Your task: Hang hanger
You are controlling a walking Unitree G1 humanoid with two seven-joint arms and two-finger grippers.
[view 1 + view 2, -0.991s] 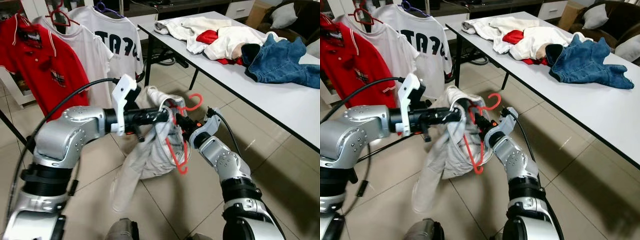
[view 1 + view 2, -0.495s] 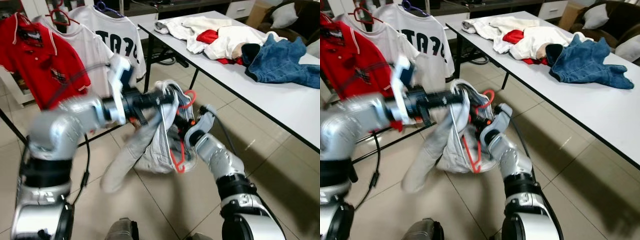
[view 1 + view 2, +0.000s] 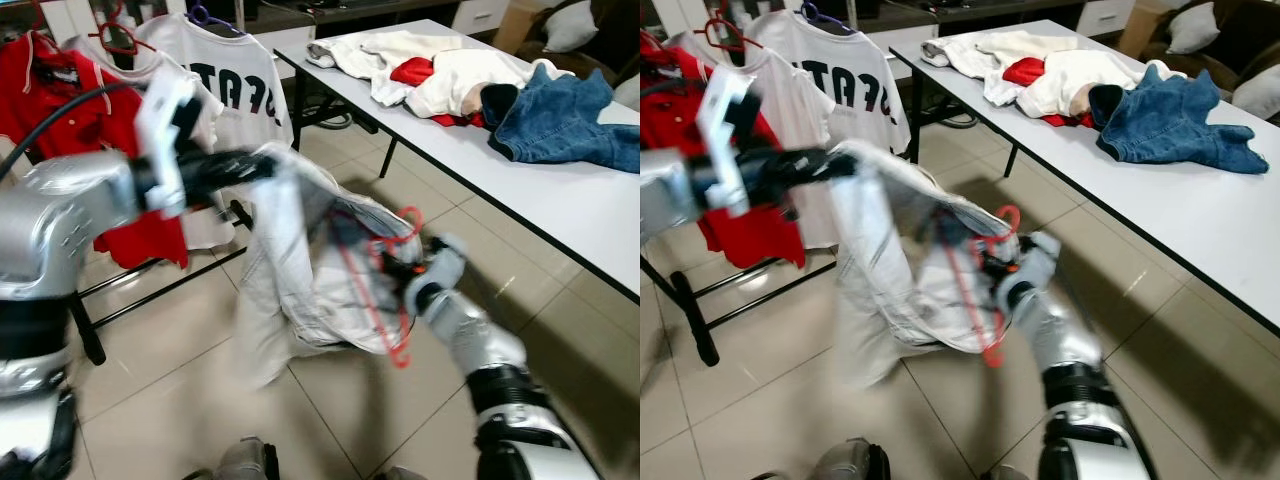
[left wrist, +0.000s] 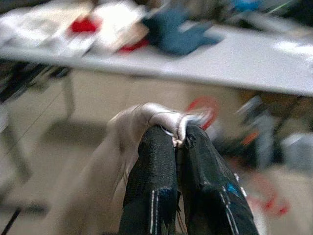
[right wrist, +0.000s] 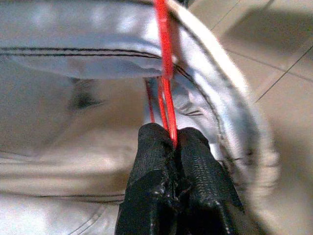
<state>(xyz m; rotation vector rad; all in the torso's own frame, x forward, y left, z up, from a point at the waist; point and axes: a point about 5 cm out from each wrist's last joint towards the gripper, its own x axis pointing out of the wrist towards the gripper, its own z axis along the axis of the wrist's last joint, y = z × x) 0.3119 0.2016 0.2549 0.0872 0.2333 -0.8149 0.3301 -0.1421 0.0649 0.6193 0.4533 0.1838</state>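
Note:
A pale grey garment (image 3: 310, 270) hangs stretched between my two grippers above the tiled floor. My left gripper (image 3: 262, 165) is shut on the garment's upper edge, and the wrist view shows the fabric pinched between its fingers (image 4: 151, 166). A red hanger (image 3: 398, 300) sits partly inside the garment, its hook (image 3: 408, 215) poking up. My right gripper (image 3: 405, 270) is shut on the thin red wire (image 5: 166, 93) of the hanger, close against the cloth. The picture is blurred around both arms.
A clothes rack stands at the left with a red polo (image 3: 70, 110) and white T-shirts (image 3: 235, 90) on hangers; its black foot (image 3: 90, 340) rests on the floor. A long white table (image 3: 560, 210) at the right carries a clothes pile and jeans (image 3: 560, 110).
My left arm has swung left and up, pulling the garment out wide. My right gripper with the hanger has shifted right and slightly lower.

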